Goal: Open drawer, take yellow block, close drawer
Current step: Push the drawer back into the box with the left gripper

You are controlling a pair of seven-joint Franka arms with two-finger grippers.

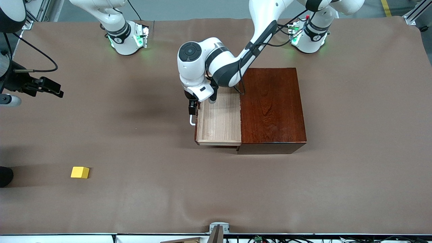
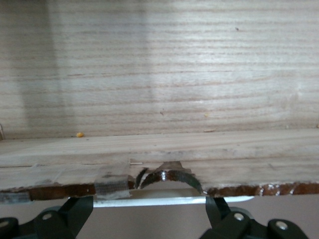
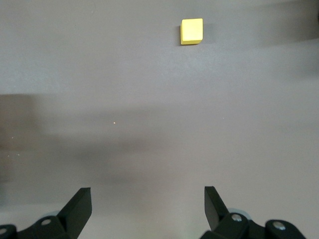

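Note:
The drawer [image 1: 219, 118] stands pulled out of the reddish-brown box [image 1: 271, 108] toward the right arm's end of the table, and its light wood tray [image 2: 159, 74] shows only bare wood. My left gripper [image 1: 192, 108] is at the drawer's dark front, open, with the white handle bar [image 2: 149, 201] running between its fingertips [image 2: 148, 209]. The yellow block [image 1: 80, 172] lies on the brown table cover, nearer to the front camera than the drawer and toward the right arm's end. My right gripper [image 1: 57, 90] hangs open over bare cover with the yellow block [image 3: 192, 31] some way ahead of it.
The brown cover [image 1: 141, 141] spans the whole table between the block and the drawer. Both arm bases [image 1: 126, 40] stand along the edge farthest from the front camera. A dark object [image 1: 5, 175] pokes in at the table's edge beside the block.

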